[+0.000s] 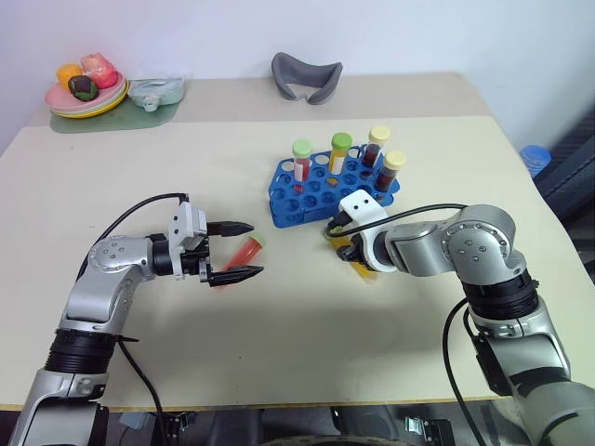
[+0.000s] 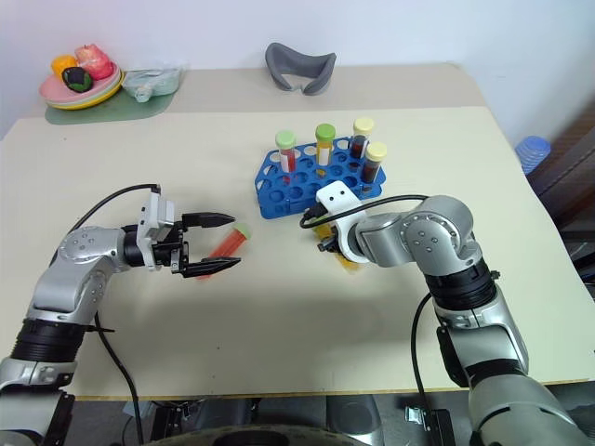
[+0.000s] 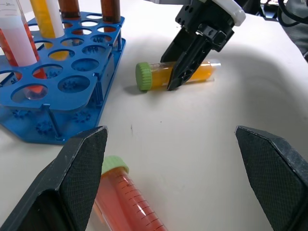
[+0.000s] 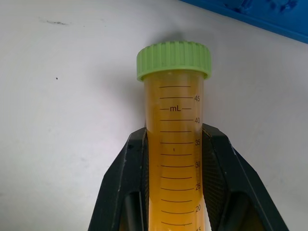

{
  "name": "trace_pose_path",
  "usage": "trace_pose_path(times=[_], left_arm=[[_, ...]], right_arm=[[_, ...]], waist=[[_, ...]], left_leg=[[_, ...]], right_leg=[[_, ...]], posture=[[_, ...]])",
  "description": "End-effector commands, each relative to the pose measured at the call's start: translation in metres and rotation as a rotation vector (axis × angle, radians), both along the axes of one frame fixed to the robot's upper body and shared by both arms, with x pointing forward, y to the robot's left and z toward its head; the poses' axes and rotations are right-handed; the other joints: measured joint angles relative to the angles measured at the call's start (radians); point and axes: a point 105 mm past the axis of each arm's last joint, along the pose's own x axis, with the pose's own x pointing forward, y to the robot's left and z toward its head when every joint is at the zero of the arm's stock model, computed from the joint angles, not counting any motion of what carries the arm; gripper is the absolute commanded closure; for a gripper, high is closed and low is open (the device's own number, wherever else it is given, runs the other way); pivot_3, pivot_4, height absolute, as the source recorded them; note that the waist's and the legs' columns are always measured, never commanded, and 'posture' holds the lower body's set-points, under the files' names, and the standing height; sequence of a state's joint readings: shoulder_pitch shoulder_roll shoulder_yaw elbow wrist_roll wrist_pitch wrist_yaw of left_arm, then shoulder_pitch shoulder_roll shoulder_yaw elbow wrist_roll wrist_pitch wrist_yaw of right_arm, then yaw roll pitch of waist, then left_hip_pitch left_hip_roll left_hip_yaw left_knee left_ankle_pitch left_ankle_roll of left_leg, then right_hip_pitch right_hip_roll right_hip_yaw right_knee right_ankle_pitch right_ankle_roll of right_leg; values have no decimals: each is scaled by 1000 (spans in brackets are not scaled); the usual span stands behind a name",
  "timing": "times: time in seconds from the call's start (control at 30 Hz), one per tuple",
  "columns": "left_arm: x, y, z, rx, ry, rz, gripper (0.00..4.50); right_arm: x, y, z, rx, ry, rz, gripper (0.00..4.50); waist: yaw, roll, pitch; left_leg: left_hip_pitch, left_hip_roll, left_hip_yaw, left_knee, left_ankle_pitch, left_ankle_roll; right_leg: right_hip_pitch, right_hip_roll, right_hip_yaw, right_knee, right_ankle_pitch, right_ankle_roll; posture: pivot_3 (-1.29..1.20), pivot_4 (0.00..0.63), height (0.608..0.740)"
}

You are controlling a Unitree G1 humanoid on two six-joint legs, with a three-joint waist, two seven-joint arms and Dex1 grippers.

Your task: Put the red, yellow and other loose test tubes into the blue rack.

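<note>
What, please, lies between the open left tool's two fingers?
The red tube lies on the table between the left tool's fingers, untouched, its pale green cap toward the blue rack; the left wrist view shows this best.

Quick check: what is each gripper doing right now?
Left gripper: open, holding nothing, its fingers either side of the red tube on the table.
Right gripper: shut on the yellow tube.

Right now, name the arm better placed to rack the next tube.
Right: its gripper is shut on the yellow tube beside the blue rack. The left gripper is open around the red tube lying farther off.
</note>
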State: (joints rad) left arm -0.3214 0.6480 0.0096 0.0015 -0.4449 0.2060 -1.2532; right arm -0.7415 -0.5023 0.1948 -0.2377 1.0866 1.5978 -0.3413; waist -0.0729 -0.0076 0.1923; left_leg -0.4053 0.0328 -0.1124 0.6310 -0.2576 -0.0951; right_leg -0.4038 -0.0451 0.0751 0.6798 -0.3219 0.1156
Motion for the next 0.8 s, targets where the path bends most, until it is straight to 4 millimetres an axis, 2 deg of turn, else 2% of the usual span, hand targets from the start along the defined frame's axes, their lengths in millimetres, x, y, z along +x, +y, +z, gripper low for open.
trace_pose_path(times=[0.03,0.23,0.37,0.43,0.5,0.6,0.7,0.8], left_arm=[[-1,-2,7,-6,-39,-7,123],[0,-1,6,-13,-33,8,123],[1,0,5,-22,-29,23,123],[2,-1,5,-28,-32,29,123],[3,-3,6,-36,-36,35,123],[4,-3,8,-50,-41,46,123],[6,-2,9,-64,-43,64,123],[5,-2,10,-71,-44,77,123]], right_arm=[[-9,12,8,80,-8,74,3670],[-23,24,80,558,-215,178,3670],[-27,21,133,894,-487,226,3670],[-17,9,151,957,-688,199,3670],[-6,-2,158,1004,-819,155,3670],[12,-10,151,1015,-930,82,3670],[22,-13,144,1007,-1074,72,3670],[36,-12,131,1028,-1148,45,3670]], waist=[[1,0,0],[5,1,1],[4,1,1],[2,1,1],[3,1,1],[3,1,1],[2,1,1],[1,1,1]], left_leg=[[0,0,0,0,0,0],[-3,0,0,0,0,0],[-2,0,0,0,0,0],[-2,0,0,0,0,0],[-2,0,0,0,0,0],[-1,0,0,0,0,0],[-1,0,0,0,0,-1],[-1,0,0,0,1,-2]], right_leg=[[0,0,0,0,0,0],[-2,-1,0,-1,0,0],[-2,-1,0,-1,0,0],[-2,0,0,-1,0,0],[-2,0,0,0,0,0],[-1,0,0,0,0,0],[-2,0,0,0,0,0],[-2,0,0,1,0,0]], posture=[[0,150,740],[0,150,740],[0,150,740],[0,150,740],[0,150,740],[0,150,740],[0,150,740],[0,150,740]])
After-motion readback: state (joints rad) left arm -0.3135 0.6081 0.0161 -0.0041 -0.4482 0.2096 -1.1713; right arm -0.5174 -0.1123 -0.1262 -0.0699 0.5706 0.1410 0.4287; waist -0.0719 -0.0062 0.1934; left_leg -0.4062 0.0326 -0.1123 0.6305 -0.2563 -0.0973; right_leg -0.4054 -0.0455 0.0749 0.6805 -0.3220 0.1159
